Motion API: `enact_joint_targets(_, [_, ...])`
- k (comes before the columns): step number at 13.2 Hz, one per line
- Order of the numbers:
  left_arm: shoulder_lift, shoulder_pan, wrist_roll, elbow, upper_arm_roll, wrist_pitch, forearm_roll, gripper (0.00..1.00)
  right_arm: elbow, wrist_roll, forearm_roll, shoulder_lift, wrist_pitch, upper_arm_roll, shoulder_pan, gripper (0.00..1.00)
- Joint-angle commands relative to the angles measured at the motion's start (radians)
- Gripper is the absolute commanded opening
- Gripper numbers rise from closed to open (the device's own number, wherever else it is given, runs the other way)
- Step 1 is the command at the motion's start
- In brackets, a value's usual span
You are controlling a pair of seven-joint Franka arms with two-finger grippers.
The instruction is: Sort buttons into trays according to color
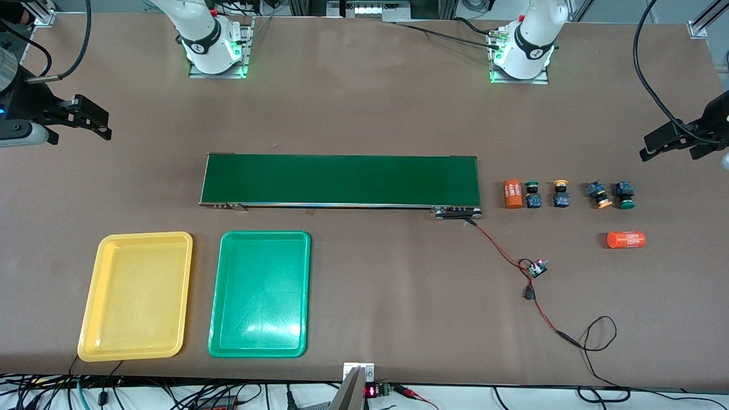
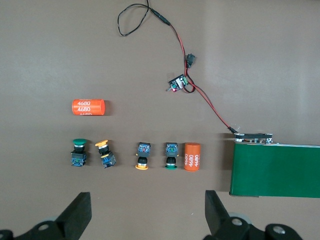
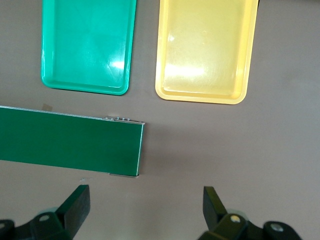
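In the front view, nothing is sorted yet: the yellow tray (image 1: pixel 135 296) and the green tray (image 1: pixel 260 294) lie bare near the table (image 1: pixel 364 114) edge closest to the camera, toward the right arm's end, while the 4 buttons sit in a row past the conveyor belt (image 1: pixel 340 180), toward the left arm's end: a green-capped button (image 1: pixel 532 195) beside an orange cylinder (image 1: pixel 513 194), a yellow-capped button (image 1: pixel 561 193), a second yellow-capped button (image 1: pixel 598 195) and a second green-capped button (image 1: pixel 624 195); another orange cylinder (image 1: pixel 625 240) lies nearer the camera. The left gripper (image 1: pixel 669 139) hangs over that end's edge with its fingers apart and empty; the right gripper (image 1: pixel 85 118) waits likewise over the other end. In the left wrist view, the buttons lie ahead of the spread left gripper (image 2: pixel 147 212); the end button (image 2: pixel 78 153) stands clear of its neighbours and seems the easiest first pick, gripped across its blocky body, avoiding the cylinders. In the right wrist view, the right gripper (image 3: pixel 145 207) looks onto both trays (image 3: pixel 202 50) beside the belt's end.
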Motion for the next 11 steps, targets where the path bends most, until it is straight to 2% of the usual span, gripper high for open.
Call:
enact_joint_targets(1, [-0.023,0.005,0.010,-0.015,-0.006,-0.011,-0.004,1.00,-0.004,0.009,0.001,0.016,0.033,0.001,0.002,1.00])
enact_joint_targets(7, [-0.006,0.030,0.008,-0.017,0.008,-0.011,-0.018,1.00,-0.002,0.002,0.004,0.028,0.046,0.000,-0.001,1.00])
enact_joint_targets(11, [0.153,0.045,0.011,-0.009,0.001,-0.004,-0.020,1.00,-0.002,0.006,0.004,0.028,0.046,0.001,0.002,1.00])
